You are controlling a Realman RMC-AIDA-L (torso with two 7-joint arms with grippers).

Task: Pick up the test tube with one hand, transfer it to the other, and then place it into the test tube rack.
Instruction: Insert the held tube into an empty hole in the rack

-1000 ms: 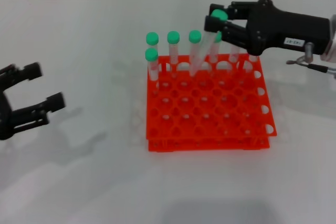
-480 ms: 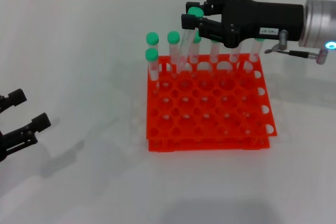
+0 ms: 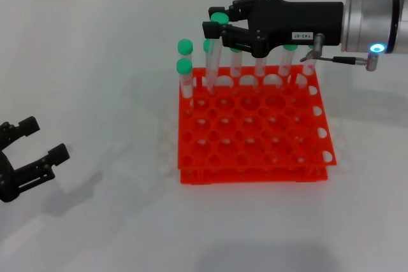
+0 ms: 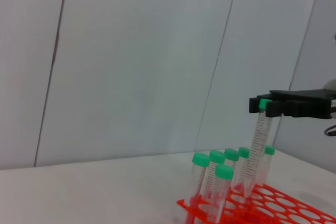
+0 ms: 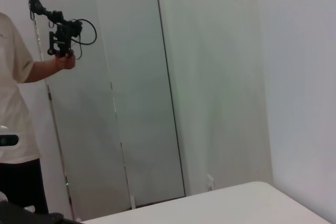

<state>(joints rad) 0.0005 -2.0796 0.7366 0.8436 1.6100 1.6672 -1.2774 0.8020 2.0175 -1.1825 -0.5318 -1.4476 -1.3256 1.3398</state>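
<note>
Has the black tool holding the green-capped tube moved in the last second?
Yes. The right tool has carried the tube leftward along the back row of the rack, which stayed put.

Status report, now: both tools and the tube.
Right tool shut on test tube, tip over rack's back row. Left tool open, low at left. Neighbouring tubes close by.

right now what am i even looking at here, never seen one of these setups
A two-armed robot at a white table. The top picture looks down from a camera on its head; the other two come from cameras on its wrists. On the table stands an orange test tube rack with green-capped tubes along its back row. The right claw, black with a small white label, grips one test tube by its cap over the rack's back row. The left claw waits open, low at the table's left.
</note>
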